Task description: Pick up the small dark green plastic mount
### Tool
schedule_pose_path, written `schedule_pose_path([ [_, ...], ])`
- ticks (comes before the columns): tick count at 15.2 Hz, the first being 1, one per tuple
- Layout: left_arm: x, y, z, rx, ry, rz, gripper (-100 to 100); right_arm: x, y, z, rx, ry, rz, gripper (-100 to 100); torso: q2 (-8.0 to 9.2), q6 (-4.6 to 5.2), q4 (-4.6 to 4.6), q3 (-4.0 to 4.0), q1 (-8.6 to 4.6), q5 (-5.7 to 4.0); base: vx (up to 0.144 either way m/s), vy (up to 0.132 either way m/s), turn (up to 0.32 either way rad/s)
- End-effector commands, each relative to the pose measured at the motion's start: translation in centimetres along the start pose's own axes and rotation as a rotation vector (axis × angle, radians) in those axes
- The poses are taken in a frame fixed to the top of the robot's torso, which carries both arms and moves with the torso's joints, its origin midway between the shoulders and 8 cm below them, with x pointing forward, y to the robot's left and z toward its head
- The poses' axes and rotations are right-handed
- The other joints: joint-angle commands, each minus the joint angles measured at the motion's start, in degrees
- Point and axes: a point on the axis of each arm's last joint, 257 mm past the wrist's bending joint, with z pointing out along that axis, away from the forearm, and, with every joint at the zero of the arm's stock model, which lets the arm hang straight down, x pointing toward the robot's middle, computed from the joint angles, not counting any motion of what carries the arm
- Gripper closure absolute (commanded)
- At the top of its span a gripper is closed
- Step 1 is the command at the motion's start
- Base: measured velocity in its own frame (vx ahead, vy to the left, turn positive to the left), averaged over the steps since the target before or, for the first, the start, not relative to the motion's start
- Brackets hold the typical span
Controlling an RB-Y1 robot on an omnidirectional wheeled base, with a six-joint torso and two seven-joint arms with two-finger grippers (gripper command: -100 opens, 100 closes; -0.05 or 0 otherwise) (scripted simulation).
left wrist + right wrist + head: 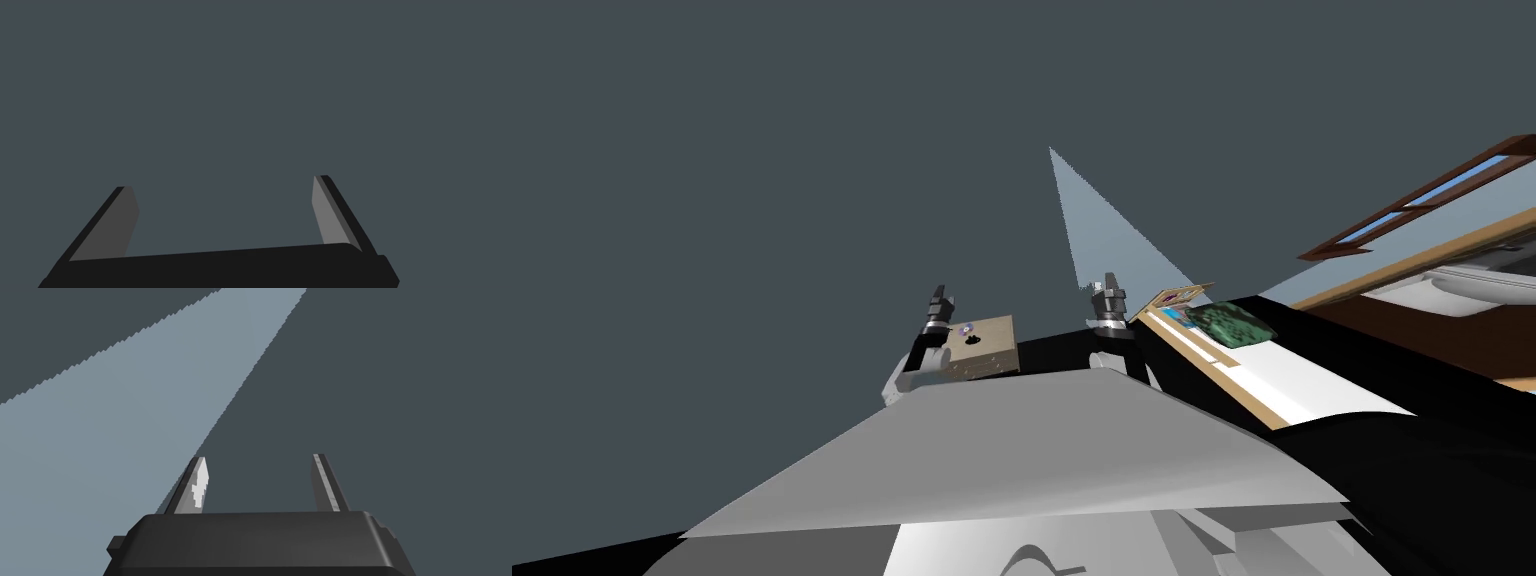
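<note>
1. Stage, as judged: early. No contact, no grasp and no lift yet on the dark green mount [1230, 325].
2. Mount position: resting on a tan block, just to the right of the left gripper, near it but apart. Small, almost black in view.
3. Left to do, as judged: turn toward the mount, come down over it, close on its sides, raise it.
4. Right gripper: held up just above the chest tip, pointing up and away from the block. Fingers [200, 485] parted, nothing between them.
5. Left gripper [940, 300]: raised in much the same pose, seen just beside the tan block [990, 352] with a small purple speck and the mount on it. Fingers [327, 215] spread wide, empty.
6. Neither gripper aimed at the mount. Re-aiming needed first, probably by the left arm, the nearer of the two.
</note>
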Motion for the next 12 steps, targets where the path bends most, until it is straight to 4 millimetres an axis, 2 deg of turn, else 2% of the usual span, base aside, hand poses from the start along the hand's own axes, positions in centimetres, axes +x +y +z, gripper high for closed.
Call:
schedule_pose_path([
  [1,-0.7,2.6,0.2,-0.068,-0.005,0.005,-100,0.0,0.0,0.0,0.0,0.0,0.0,0,0.0,0.0,0.0,0.0,0.0,0.0,-0.015,0.031,-0.097],
  [2,-0.7,2.6,0.2,-0.068,-0.005,0.005,-100,0.0,0.0,0.0,0.0,0.0,0.0,0,0.0,-0.02,0.0,0.0,0.01,0.01,-0.011,0.028,-0.023],
  [3,-1.2,4.1,0.8,-0.111,-0.008,0.01,-100,0.0,0.0,0.0,0.0,0.0,0.0,0,0.0,-0.03,0.0,0.0,0.01,0.01,-0.016,0.028,-0.076],
  [4,-1.4,5.3,0.4,-0.138,-0.012,0.01,-100,0.0,0.0,0.0,0.0,0.0,0.0,0,-0.01,-0.01,0.0,0.0,0.02,0.0,-0.02,0.031,-0.105],
  [5,-1.9,5.9,1.2,-0.16,-0.015,0.013,-100,0.0,0.0,0.0,0.0,0.0,0.0,0,0.0,-0.01,0.0,0.0,0.03,0.01,-0.03,0.034,-0.121],
  [6,-2.1,7.4,0.8,-0.198,-0.019,0.014,-100,0.0,0.0,0.0,0.0,0.0,0.0,0,0.02,0.0,0.0,0.01,0.03,0.01,-0.029,0.039,-0.109],
  [7,-2.3,8.0,0.5,-0.212,-0.021,0.015,-100,0.0,0.0,0.0,0.0,0.0,0.0,0,0.04,-0.01,0.01,0.02,0.05,0.01,-0.018,0.031,-0.045],
  [8,-2.8,9.0,1.2,-0.247,-0.025,0.016,-100,0.0,0.0,0.0,0.0,0.0,0.0,0,0.02,-0.03,0.0,0.01,0.04,0.01,-0.017,0.031,-0.1],
  [9,-3.1,10.4,0.7,-0.279,-0.031,0.017,-100,0.0,0.0,0.0,0.0,0.0,0.0,0,0.01,0.0,0.0,0.01,0.03,0.01,-0.019,0.033,-0.113],
  [10,-3.1,10.7,0.5,-0.285,-0.032,0.017,-100,0.0,0.0,0.0,0.0,0.0,0.0,0,0.0,-0.01,0.0,0.0,0.04,0.01,-0.015,0.024,-0.039],
  [11,-3.9,12.3,0.8,-0.33,-0.041,0.018,-100,0.0,0.0,0.0,0.0,0.0,0.0,0,0.0,-0.03,0.0,0.0,0.01,0.01,-0.016,0.028,-0.101],
  [12,-4.1,13.4,0.3,-0.36,-0.045,0.018,-100,0.0,0.0,0.0,0.0,0.0,0.0,0,0.0,-0.01,0.0,0.0,0.01,0.01,-0.025,0.031,-0.106],
])
